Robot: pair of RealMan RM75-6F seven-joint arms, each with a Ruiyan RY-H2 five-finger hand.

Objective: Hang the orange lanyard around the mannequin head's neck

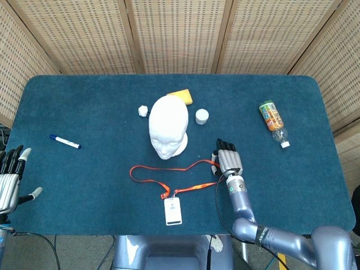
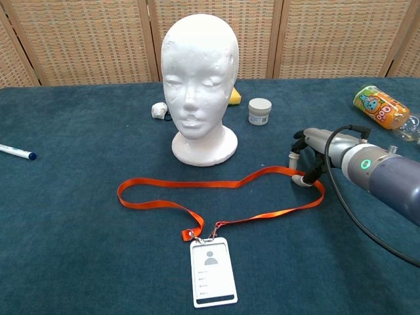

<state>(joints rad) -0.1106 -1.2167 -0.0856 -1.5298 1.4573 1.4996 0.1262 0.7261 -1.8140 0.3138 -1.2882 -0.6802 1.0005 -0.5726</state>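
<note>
A white mannequin head [image 1: 168, 133] [image 2: 199, 85] stands upright mid-table, facing me. The orange lanyard [image 1: 175, 175] [image 2: 216, 195] lies in a flat loop on the blue cloth in front of it, with a white ID card [image 1: 173, 211] [image 2: 213, 272] clipped at its near side. My right hand [image 1: 228, 160] [image 2: 314, 152] rests at the loop's right end, fingers spread and pointing down, fingertips close to the strap; whether they touch it is unclear. My left hand [image 1: 9, 180] sits at the table's left edge, fingers apart, holding nothing.
Behind the head are a yellow sponge [image 1: 181, 96], a small white jar [image 1: 202, 116] [image 2: 260, 111] and a crumpled white object [image 1: 143, 110] [image 2: 158, 109]. An orange bottle [image 1: 272, 120] [image 2: 382, 107] lies at right. A blue marker [image 1: 65, 142] [image 2: 16, 152] lies at left.
</note>
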